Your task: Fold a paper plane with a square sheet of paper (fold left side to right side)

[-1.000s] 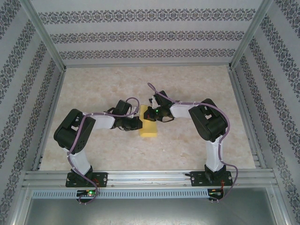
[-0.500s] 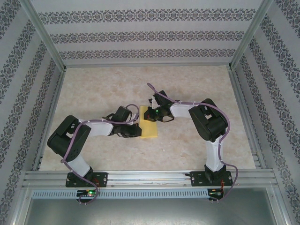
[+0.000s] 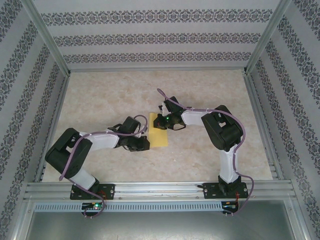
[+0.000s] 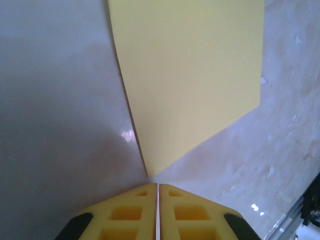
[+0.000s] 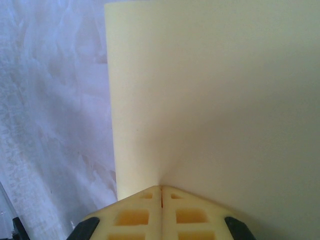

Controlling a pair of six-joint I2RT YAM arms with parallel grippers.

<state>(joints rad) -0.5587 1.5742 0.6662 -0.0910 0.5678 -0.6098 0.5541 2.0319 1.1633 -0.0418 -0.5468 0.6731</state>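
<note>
The pale-yellow square sheet of paper (image 3: 160, 134) lies on the table as a narrow upright rectangle, folded in half. My left gripper (image 3: 147, 143) is shut and low at the sheet's near left corner; in the left wrist view its tips (image 4: 157, 185) sit just short of the paper (image 4: 190, 75) corner, holding nothing. From the right, my right gripper (image 3: 161, 121) is shut with its tips (image 5: 161, 188) resting on top of the sheet (image 5: 215, 100) near the far end. No paper plane shape is in view.
The marble-patterned tabletop (image 3: 110, 95) is walled by patterned panels at the back and sides. An aluminium rail (image 3: 160, 189) runs along the near edge by the arm bases. Open table lies left, right and beyond the sheet.
My left gripper has slid toward the near edge along the sheet's left side, its arm stretching lower. The right gripper and the sheet have stayed put.
</note>
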